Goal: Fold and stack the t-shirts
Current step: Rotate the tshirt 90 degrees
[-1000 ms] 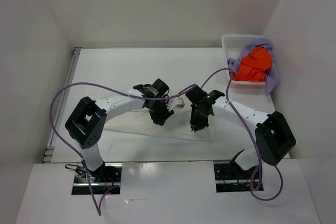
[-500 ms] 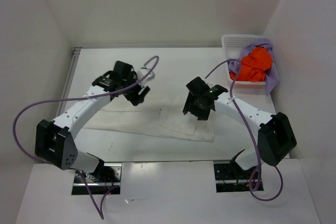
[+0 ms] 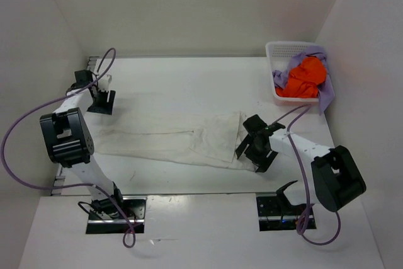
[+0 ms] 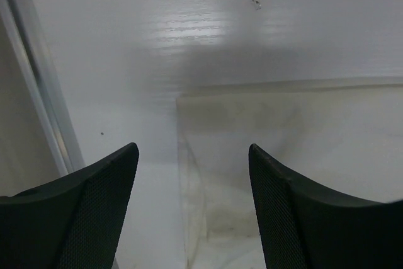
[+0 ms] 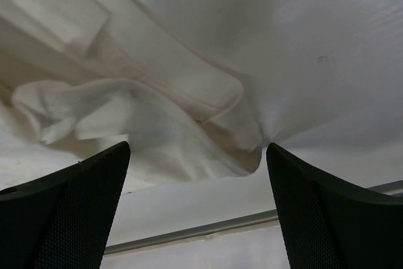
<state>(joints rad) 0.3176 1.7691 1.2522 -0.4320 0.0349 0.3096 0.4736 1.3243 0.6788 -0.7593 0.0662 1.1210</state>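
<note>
Shows left gripper (image 3: 101,101) and right gripper (image 3: 255,150) newly swung apart, jaws wide and empty, leaving cream shirt (image 3: 182,143) released, stretched across table (image 3: 189,80) for folding, orange shirt (image 3: 303,77) and purple shirt (image 3: 325,96) unfolded in basket (image 3: 280,47).

Bright, even overhead light with soft, faint shadows. Glare streak on the table (image 4: 189,29) in left wrist view. Both wrist views are soft; close fingers (image 4: 75,212) dark, blurred. Whites muted, greyish.

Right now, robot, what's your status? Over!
Left gripper open, empty; right gripper open, empty. Cream-white t-shirt lying long on the table between them. Orange t-shirt and purple t-shirt in the white basket. Nothing in the way.
</note>
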